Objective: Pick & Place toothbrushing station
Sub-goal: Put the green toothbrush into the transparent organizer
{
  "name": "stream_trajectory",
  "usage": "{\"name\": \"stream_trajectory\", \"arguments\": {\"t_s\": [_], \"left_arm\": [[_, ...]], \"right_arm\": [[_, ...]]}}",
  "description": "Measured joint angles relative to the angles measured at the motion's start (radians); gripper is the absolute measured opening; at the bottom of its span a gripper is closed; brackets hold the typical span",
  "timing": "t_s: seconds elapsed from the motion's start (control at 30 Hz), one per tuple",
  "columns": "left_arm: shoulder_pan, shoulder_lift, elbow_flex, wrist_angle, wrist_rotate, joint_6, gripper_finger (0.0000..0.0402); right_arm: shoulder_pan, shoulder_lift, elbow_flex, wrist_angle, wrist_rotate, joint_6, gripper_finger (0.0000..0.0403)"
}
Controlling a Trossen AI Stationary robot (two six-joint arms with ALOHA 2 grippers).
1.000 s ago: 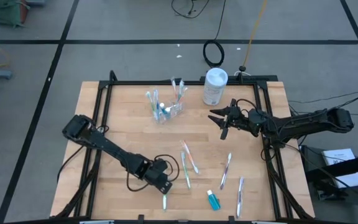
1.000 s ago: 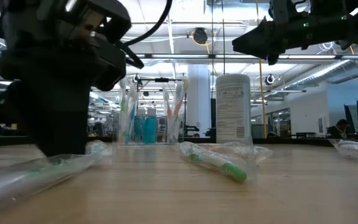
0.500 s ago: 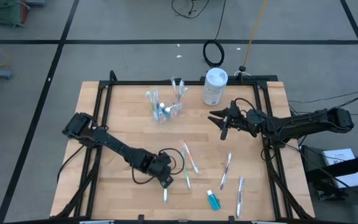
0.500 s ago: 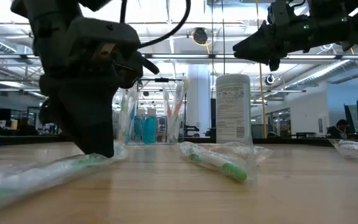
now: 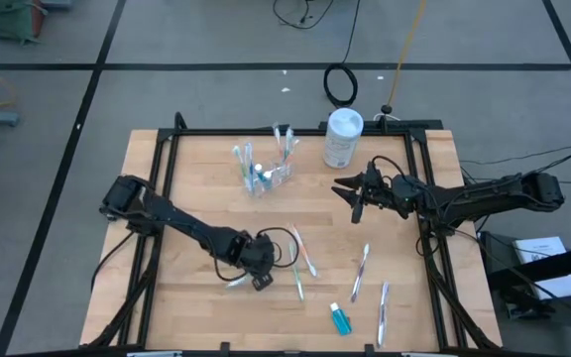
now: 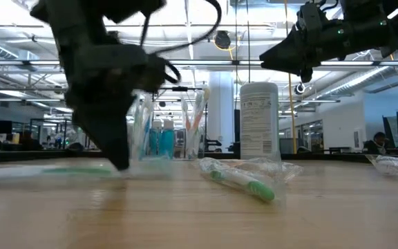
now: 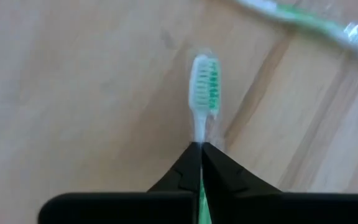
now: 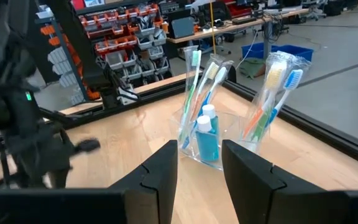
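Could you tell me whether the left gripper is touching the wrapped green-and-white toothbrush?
Touching: in the left wrist view the left gripper is shut on the wrapped green-and-white toothbrush, its neck pinched between the fingertips.

Bright, even light; left arm (image 6: 102,83) motion-blurred — soft shadows

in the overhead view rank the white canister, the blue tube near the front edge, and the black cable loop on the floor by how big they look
1. White canister, largest.
2. Black cable loop; it lies lower, on the floor, so its real size may be understated.
3. Blue tube, smallest.
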Motion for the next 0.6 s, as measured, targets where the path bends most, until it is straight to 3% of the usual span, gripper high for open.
{"name": "stream_trajectory", "arguments": {"t_s": [0.13, 0.33, 0.6], "left_arm": [[0.014, -0.115, 0.000, -0.085, -0.110, 0.045, 0.0004], [0.039, -0.343, 0.001, -0.217, -0.496, 0.046, 0.0004], [0.090, -0.538, 0.001, -0.138, -0.921, 0.182, 0.0002]], "right_arm": [[0.000, 0.000, 0.000, -0.002, 0.000, 0.000, 0.0116], [0.000, 0.000, 0.000, 0.001, 0.001, 0.000, 0.0116], [0.000, 0.000, 0.000, 0.028, 0.002, -0.006, 0.0116]]}}
